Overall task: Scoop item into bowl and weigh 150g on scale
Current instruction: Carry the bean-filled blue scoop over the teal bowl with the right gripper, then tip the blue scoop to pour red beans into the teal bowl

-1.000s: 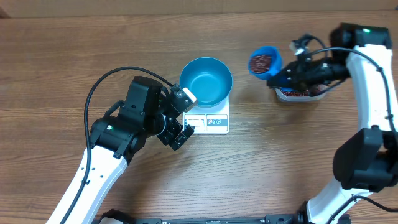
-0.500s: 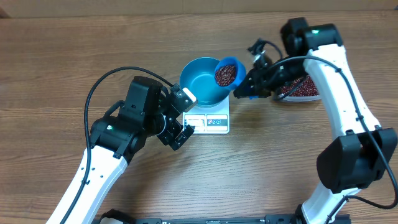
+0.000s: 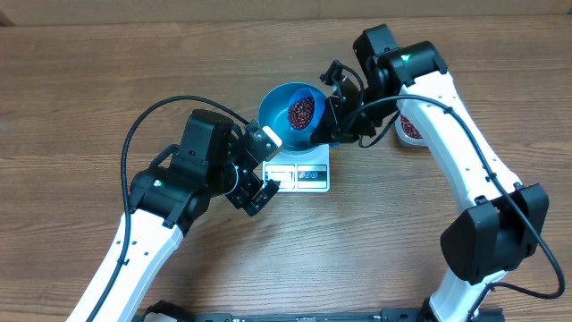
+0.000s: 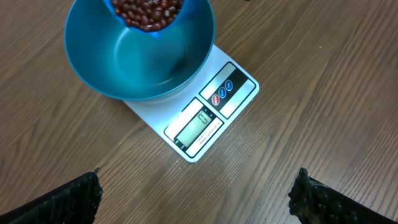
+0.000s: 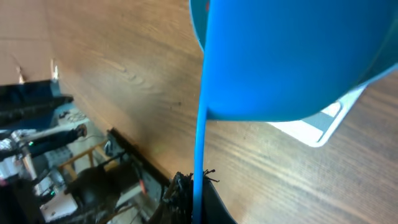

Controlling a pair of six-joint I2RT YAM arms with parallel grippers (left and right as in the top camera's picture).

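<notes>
Right pincer (image 3: 342, 125) is clamped on the handle of the scoop (image 5: 286, 56), its beans (image 4: 149, 9) over the bowl (image 3: 279, 116). Left pincer (image 3: 265, 168) gapes wide, empty.

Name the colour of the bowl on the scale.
Blue bowl; clearest in the left wrist view.

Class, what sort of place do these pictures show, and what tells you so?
Probably a robotics lab bench: the left arm and right arm work at a wooden table holding a white scale under a blue bowl.
</notes>
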